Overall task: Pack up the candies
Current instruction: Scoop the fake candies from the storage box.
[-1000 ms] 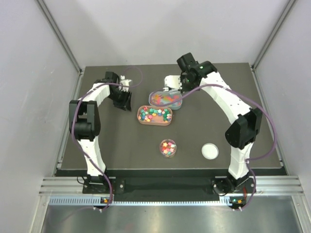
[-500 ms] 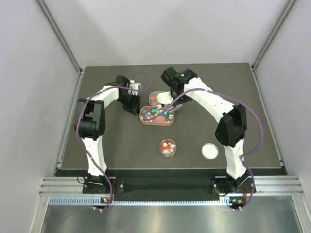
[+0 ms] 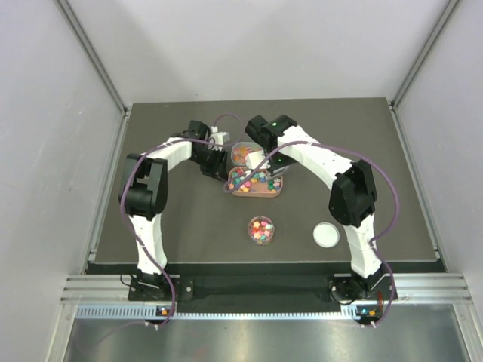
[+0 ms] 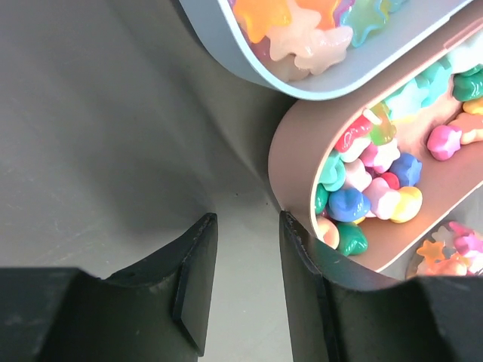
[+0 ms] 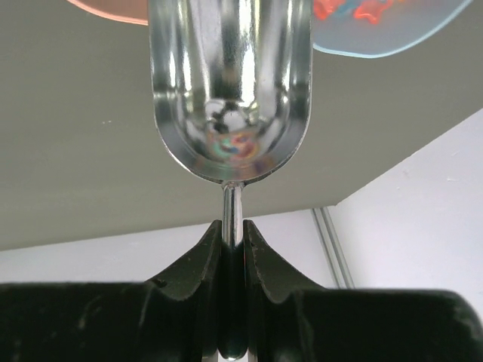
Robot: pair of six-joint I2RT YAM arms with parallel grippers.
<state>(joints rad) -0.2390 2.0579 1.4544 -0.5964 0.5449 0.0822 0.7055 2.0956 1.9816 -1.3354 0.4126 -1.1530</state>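
Mixed-colour candies (image 3: 250, 179) fill a pink oval tray (image 3: 255, 191) in the middle of the table. More candies (image 4: 302, 30) lie in a blue-grey tray (image 3: 243, 153) just behind it. In front, a small clear jar (image 3: 261, 229) stands partly filled with candies. My left gripper (image 4: 245, 226) is open and empty on the table, its right finger (image 4: 298, 256) against the pink tray's (image 4: 290, 151) left end. My right gripper (image 5: 232, 226) is shut on the handle of a metal scoop (image 5: 230, 90). It hangs over the pink tray, and the scoop's bowl is empty.
A white round lid (image 3: 326, 234) lies on the dark table (image 3: 181, 226) to the right of the jar. Grey walls close in the back and both sides. The two arms meet above the trays, with cables looping over them.
The left gripper moved right up to the pink tray's end, and the tray shifted slightly right. The right arm moved down and toward the front with the scoop to above the pink tray.
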